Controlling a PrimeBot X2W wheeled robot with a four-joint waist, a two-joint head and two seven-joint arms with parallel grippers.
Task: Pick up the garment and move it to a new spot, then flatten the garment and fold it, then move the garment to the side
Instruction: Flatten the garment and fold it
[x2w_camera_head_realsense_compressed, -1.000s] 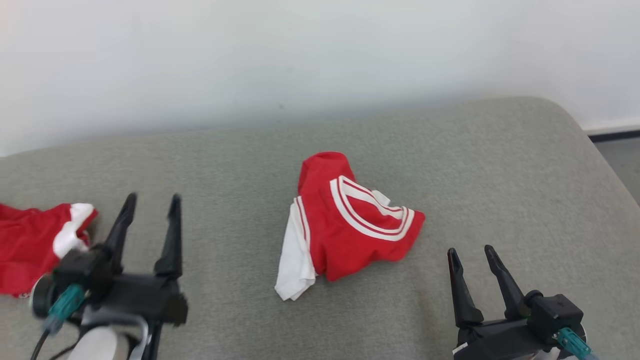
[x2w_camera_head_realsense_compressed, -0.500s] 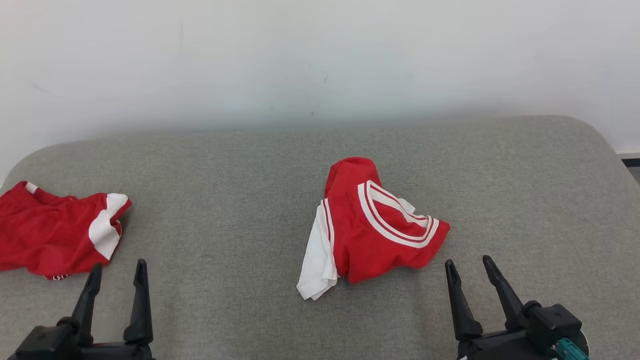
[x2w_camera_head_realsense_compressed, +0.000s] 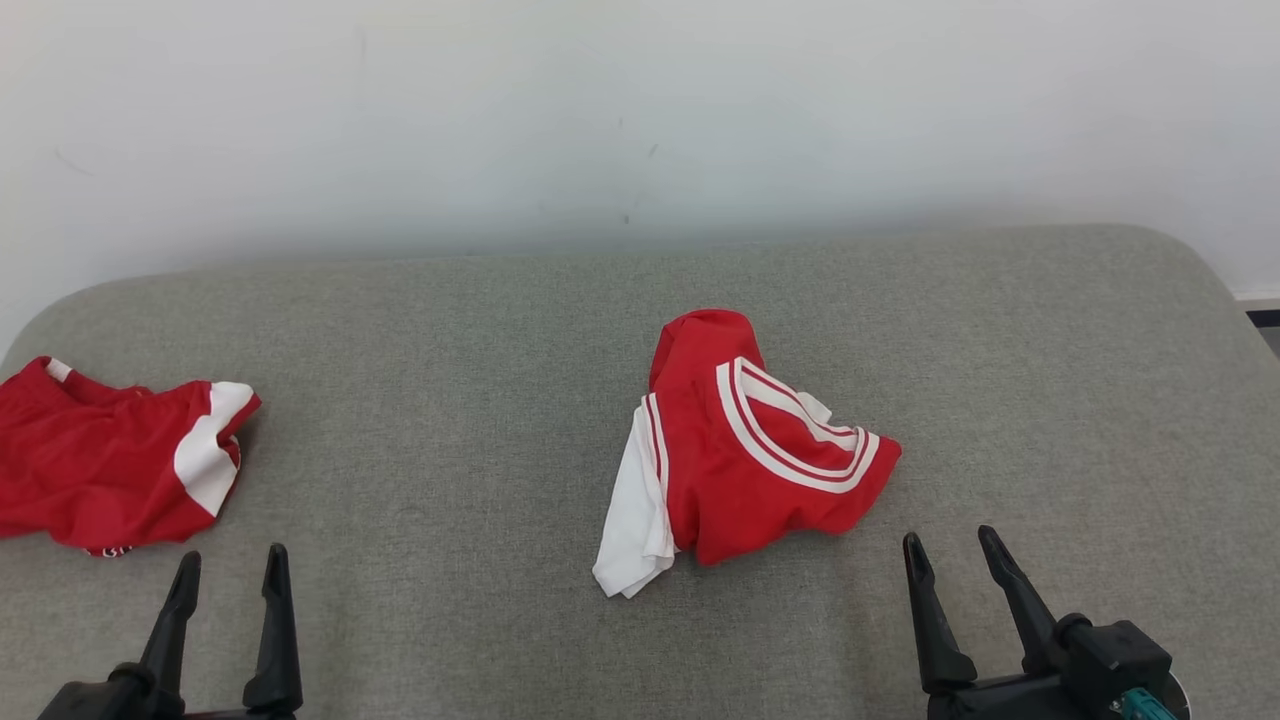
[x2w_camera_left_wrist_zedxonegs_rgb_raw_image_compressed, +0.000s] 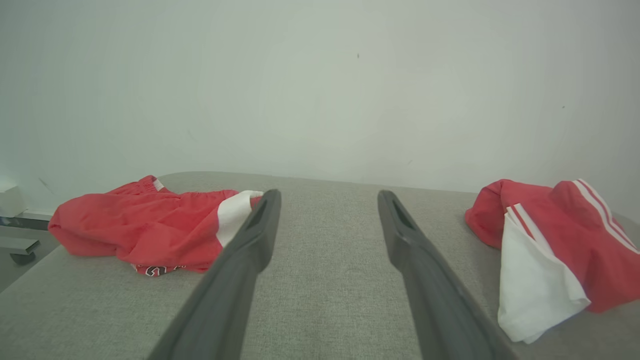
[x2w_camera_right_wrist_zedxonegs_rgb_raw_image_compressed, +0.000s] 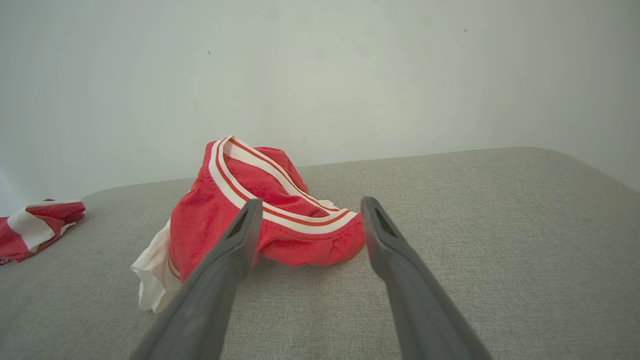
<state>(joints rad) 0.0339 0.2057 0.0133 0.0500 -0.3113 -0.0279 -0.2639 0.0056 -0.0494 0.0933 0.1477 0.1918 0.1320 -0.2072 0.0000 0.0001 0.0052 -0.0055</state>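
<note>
The garment (x2w_camera_head_realsense_compressed: 760, 470) is a crumpled red shirt with a white-striped collar and a white sleeve, lying in a heap at the middle of the grey padded surface (x2w_camera_head_realsense_compressed: 450, 380). My right gripper (x2w_camera_head_realsense_compressed: 950, 537) is open and empty, just in front of the heap's right end and apart from it. In the right wrist view the garment (x2w_camera_right_wrist_zedxonegs_rgb_raw_image_compressed: 200, 220) lies just beyond the open gripper (x2w_camera_right_wrist_zedxonegs_rgb_raw_image_compressed: 311, 201). My left gripper (x2w_camera_head_realsense_compressed: 232, 556) stands open and empty at the lower left, far from the heap. In the left wrist view the garment (x2w_camera_left_wrist_zedxonegs_rgb_raw_image_compressed: 600, 260) is off to the right of the gripper (x2w_camera_left_wrist_zedxonegs_rgb_raw_image_compressed: 328, 195).
A second red and white garment (x2w_camera_head_realsense_compressed: 90, 470) lies crumpled at the surface's left end, seen also as a red heap (x2w_camera_left_wrist_zedxonegs_rgb_raw_image_compressed: 140, 225) left of my left fingers. A white wall (x2w_camera_head_realsense_compressed: 640, 120) rises right behind the surface. The surface rounds off at the right, with floor (x2w_camera_head_realsense_compressed: 1268, 325) beyond.
The head camera has swung, shifting the whole picture to the right. My left gripper has drawn back from a raised position down to the bottom edge. The right gripper has sunk slightly.
</note>
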